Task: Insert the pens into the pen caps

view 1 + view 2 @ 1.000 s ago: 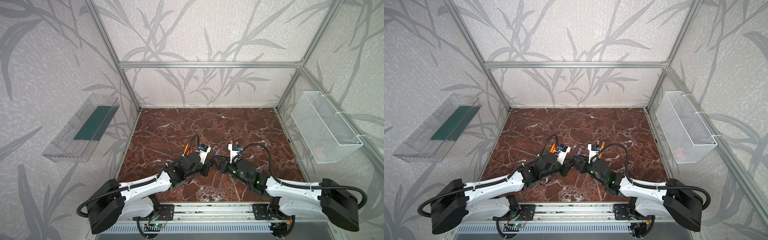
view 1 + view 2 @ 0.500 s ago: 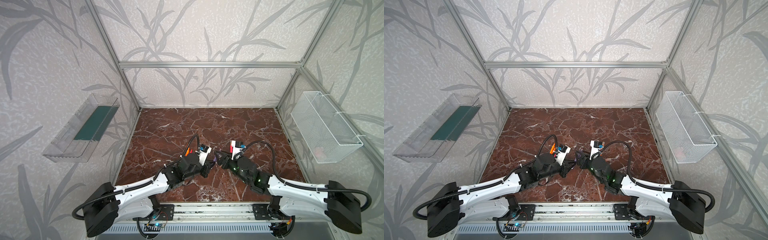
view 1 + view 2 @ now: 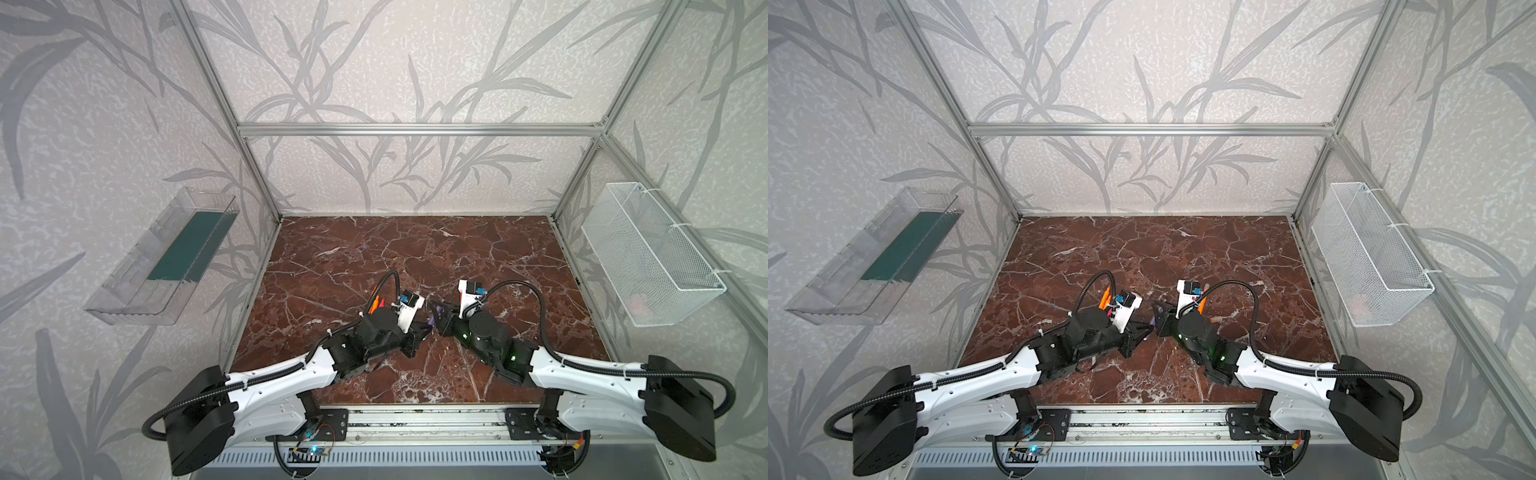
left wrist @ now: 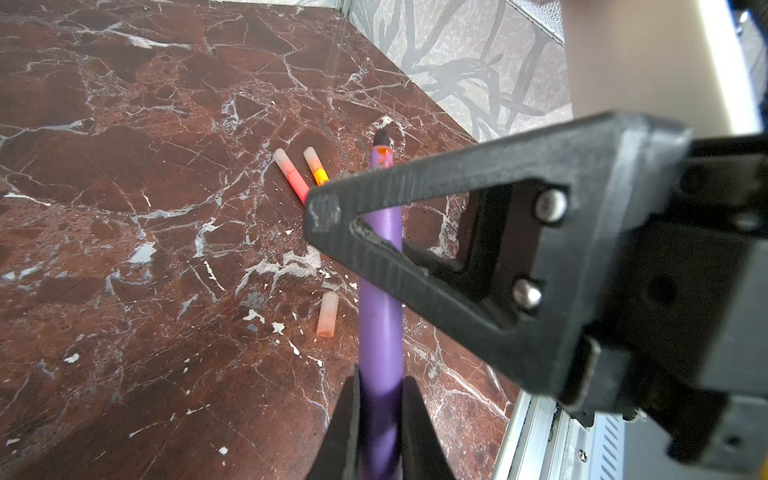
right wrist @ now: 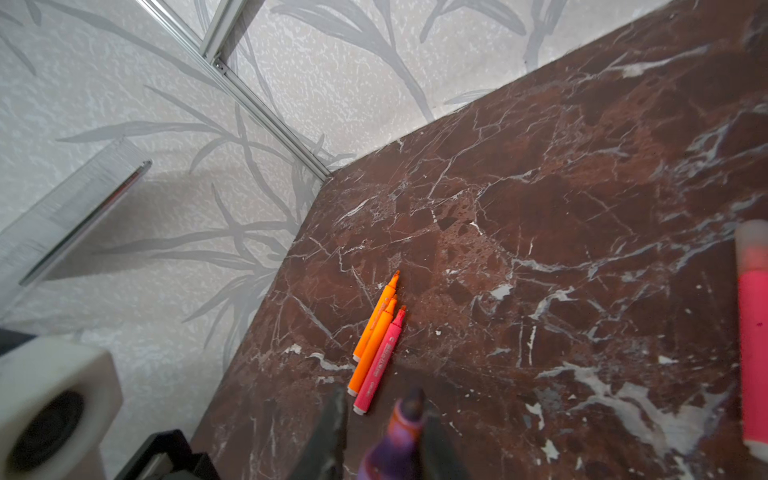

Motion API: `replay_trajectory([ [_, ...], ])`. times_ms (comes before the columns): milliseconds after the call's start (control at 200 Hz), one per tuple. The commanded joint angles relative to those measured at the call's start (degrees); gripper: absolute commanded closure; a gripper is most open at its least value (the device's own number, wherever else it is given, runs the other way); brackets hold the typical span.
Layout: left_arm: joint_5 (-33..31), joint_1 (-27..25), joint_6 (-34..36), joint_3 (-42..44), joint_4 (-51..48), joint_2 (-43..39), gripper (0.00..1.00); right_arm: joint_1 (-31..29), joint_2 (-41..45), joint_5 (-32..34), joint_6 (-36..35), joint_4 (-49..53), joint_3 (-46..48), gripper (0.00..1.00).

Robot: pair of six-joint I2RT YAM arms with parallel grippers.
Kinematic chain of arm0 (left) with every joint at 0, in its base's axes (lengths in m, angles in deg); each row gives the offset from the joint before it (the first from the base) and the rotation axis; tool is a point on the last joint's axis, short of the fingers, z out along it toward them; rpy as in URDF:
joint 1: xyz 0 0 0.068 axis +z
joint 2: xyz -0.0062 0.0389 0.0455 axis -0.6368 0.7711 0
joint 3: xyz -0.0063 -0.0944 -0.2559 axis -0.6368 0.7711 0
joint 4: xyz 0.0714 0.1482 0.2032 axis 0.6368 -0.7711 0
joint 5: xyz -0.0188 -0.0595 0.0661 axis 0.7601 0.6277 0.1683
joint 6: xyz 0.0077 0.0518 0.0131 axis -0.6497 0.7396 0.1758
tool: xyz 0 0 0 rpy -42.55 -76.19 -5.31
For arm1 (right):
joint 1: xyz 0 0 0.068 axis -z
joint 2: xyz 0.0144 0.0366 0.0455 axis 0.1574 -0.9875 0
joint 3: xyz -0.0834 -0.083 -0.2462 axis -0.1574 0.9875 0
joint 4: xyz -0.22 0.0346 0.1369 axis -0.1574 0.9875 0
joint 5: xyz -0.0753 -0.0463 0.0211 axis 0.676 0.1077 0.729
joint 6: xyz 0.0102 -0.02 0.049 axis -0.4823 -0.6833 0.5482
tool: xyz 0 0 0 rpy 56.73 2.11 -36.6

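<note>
Two white-and-black robot arms reach in from the near edge of a brown marble bench (image 3: pixel 374 249) and meet nose to nose near its middle.

The left gripper (image 4: pixel 380 380) has its jaws clamped tight on the barrel of a purple pen (image 4: pixel 380 316), which slants across toward the other arm. The right gripper (image 5: pixel 384 411) sits at the pen's far end. The pen's dark tip pokes up between its jaws, which stand close together, with a sliver of bench showing on one side of the pen. I cannot tell whether they actually grip it. From the left wrist camera, one of the right gripper's black fingers (image 4: pixel 457 174) crosses in front of the pen. In both top views the pen shows only as a small purple patch between the two grippers.

On the bench by the left arm, two orange pens (image 5: pixel 376 320) and a pink pen (image 5: pixel 380 361) lie side by side, touching, with their bare tips pointing the same way. By the right arm lie a capped pink pen (image 4: pixel 291 176) and a capped orange pen (image 4: pixel 316 168), close together. A loose cap (image 4: pixel 328 313), pale and translucent, lies on the marble apart from them.

A clear tray (image 3: pixel 166 257) hangs on the left wall and a white wire basket (image 3: pixel 648 257) on the right wall.
</note>
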Motion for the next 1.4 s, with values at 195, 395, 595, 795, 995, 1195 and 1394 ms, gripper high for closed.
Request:
replay_trajectory([
  [195,-0.01,-0.32,1.67,1.65,3.27,-1.41,0.79,-0.21,2.62,-0.34,0.35,-0.75,0.31,0.91],
  [395,-0.2,-0.41,1.97,1.74,5.56,-0.08,0.65,-1.53,0.76,-4.19,1.92,-5.04,0.27,0.96],
  [595,-1.84,-0.41,2.29,2.08,6.84,0.98,0.59,-3.18,-2.13,-4.93,2.2,-8.69,-0.43,0.97],
  [795,-2.2,-0.41,2.55,1.97,8.35,2.58,0.57,-4.15,-4.82,-5.72,2.63,-11.36,-1.23,0.97],
  [995,-3.57,-0.41,2.33,2.54,10.08,3.47,0.65,-4.93,-5.11,-5.56,2.38,-11.88,-1.49,0.98],
  [1195,-3.99,-0.41,2.38,3.14,11.15,3.72,0.92,-5.4,-5.02,-4.77,2.35,-11.88,-1.23,0.98],
  [1394,-4.46,-0.41,1.89,4.06,12.41,3.19,1.0,-5.57,-5.59,-5.11,2.0,-11.86,-1.32,0.84],
])
